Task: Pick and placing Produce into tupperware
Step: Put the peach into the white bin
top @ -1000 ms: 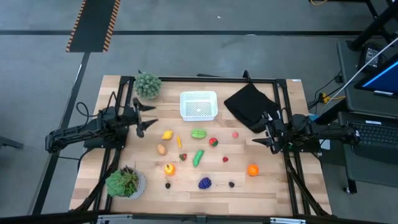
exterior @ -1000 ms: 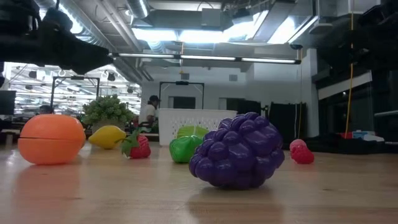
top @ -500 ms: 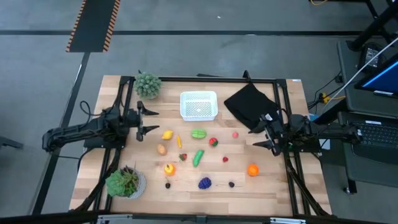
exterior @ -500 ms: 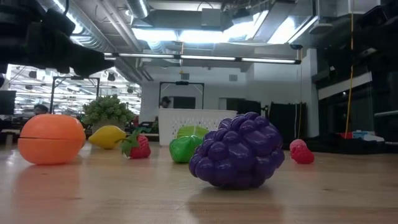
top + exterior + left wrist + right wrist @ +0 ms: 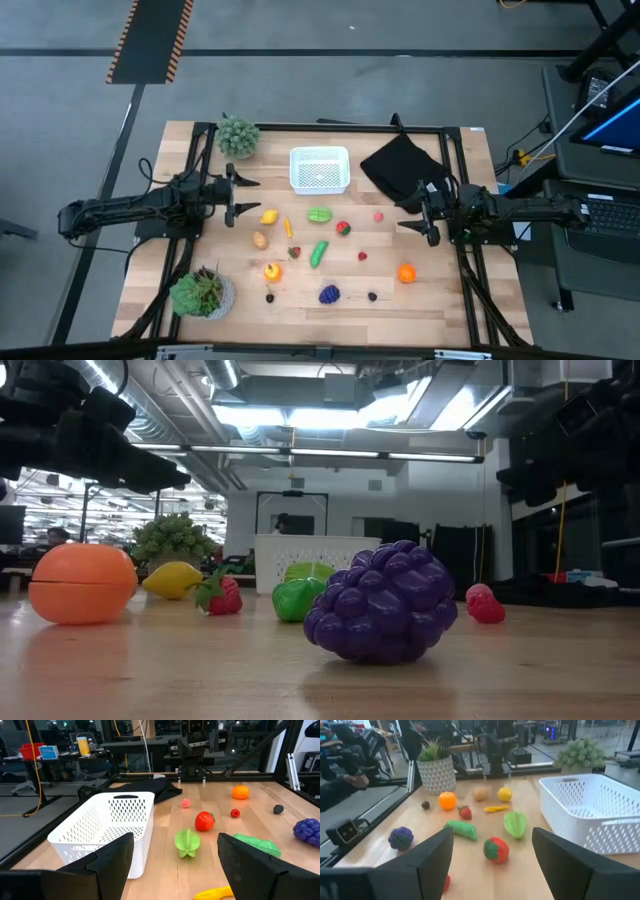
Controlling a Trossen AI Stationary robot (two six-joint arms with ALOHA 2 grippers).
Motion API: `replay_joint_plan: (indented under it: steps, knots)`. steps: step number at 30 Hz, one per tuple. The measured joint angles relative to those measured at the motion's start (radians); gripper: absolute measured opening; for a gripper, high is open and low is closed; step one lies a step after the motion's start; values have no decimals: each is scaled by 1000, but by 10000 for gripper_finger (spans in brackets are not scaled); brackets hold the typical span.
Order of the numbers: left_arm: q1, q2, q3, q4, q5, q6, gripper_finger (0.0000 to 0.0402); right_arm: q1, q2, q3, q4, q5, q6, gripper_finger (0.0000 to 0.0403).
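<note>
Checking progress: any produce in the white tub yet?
No. In the high view the white tub holds nothing, and the produce lies on the table.

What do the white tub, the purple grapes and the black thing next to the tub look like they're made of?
White tub: apparently rigid plastic, matte to lightly glossy; its walls are pierced with neat rows of small holes.
Purple grapes: likely molded plastic, glossy; every bump carries a bright highlight.
Black thing: seems to be cloth, matte; it lies folded and soft-edged with no shine.
</note>
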Motion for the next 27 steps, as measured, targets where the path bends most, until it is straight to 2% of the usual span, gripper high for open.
replay_joint_plan:
  steps: [8, 23, 27]
  knots:
    - [0, -2, 0, 0, 0, 0, 279, 0, -3, 0, 43, -1, 9, 273]
    - [0, -2, 0, -3, -11, -2, 279, 0, -3, 0, 47, -2, 140, 273]
    - [0, -2, 0, 4, -12, -2, 279, -1, -3, 0, 49, 56, 152, 273]
